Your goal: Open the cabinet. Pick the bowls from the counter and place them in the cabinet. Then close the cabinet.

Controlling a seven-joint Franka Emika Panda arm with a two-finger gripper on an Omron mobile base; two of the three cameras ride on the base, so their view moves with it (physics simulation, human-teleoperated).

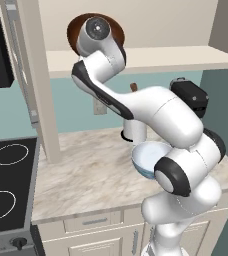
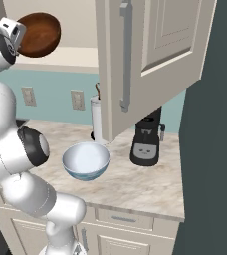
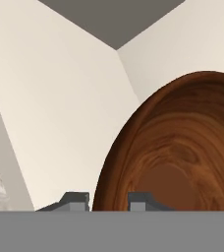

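A: Item one, brown wooden bowl [image 2: 40, 34]. Location?

B: Raised to the level of the open cabinet [image 2: 150, 55], tipped on edge, its hollow facing the hand camera. The gripper [image 3: 109, 199] has its jaws clamped on the rim, one fingertip [image 3: 74, 201] outside the wall and one inside. Behind the bowl: pale inner walls and the inner shelf [image 1: 186, 56].

A: Handling notes?

B: Judged rigid and fairly light, with a glossy finish likely to slip. Held by the rim alone, it could pivot between the pads. Best set down gently on its base, well back from the shelf edge.

A: Item two?

B: White bowl with blue outside [image 2: 85, 161], upright on the worktop [image 2: 135, 184], just in front of a white canister [image 2: 96, 119]. A black coffee maker [image 2: 146, 142] stands near, to its right in the right base view.

A: Handling?

B: Probably ceramic, so heavier and chippable. Smooth wall; take it by the rim, one jaw inside, one outside, on the side away from the canister.

A: Cabinet doors?

B: Both stand open; the right door [image 2: 155, 45] hangs out over the worktop, silver bar handle [image 2: 125, 55] facing the room. Stovetop [image 1: 8, 185] lies to the left.
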